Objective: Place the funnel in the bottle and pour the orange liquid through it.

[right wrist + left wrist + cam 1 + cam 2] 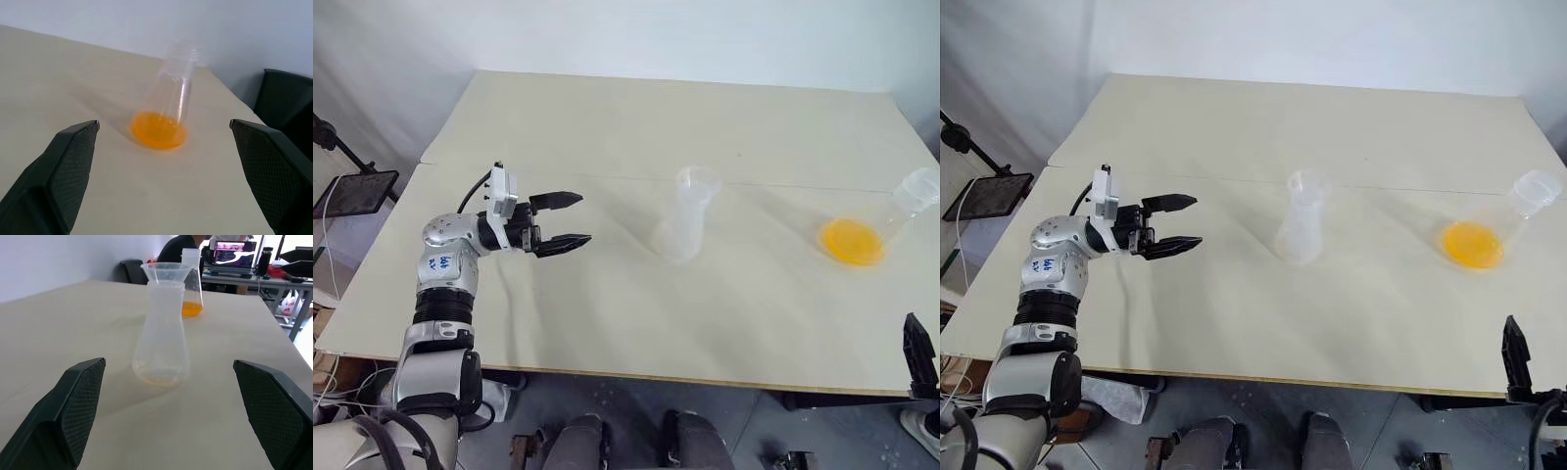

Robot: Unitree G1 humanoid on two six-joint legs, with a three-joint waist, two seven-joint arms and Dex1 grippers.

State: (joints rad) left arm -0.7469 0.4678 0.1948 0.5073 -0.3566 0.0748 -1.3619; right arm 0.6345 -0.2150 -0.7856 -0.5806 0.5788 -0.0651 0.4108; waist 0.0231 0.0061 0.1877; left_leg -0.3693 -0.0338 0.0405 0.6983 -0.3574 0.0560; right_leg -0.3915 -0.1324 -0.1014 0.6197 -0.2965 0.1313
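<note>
Black and wide apart, the left fingers [561, 219] hold nothing. They hang over the table [607, 127] and point sideways at the bottle [683, 231]. The bottle stands well out in front of them, upright. The funnel [166, 272] already sits in its mouth, with the round rim flaring over the neck. Both are clear plastic and look very light, so a small bump could tip the bottle or knock the funnel out. I can see only a faint tint at the bottom of it.

The right fingers [161, 171] are wide apart too, with nothing in them. Straight out ahead of them stands the flask [168, 98] with the orange liquid [158, 129] pooled in its wide base. It is farther from the left fingers than the bottle is.

The flask looks smooth and stiff, maybe a bit slippery. The liquid makes the bottom heavier than the top. I think the best spot to hold it is the narrow neck, just under the mouth, where the fingers can close around it. Tip it slowly, because the liquid will slosh.
</note>
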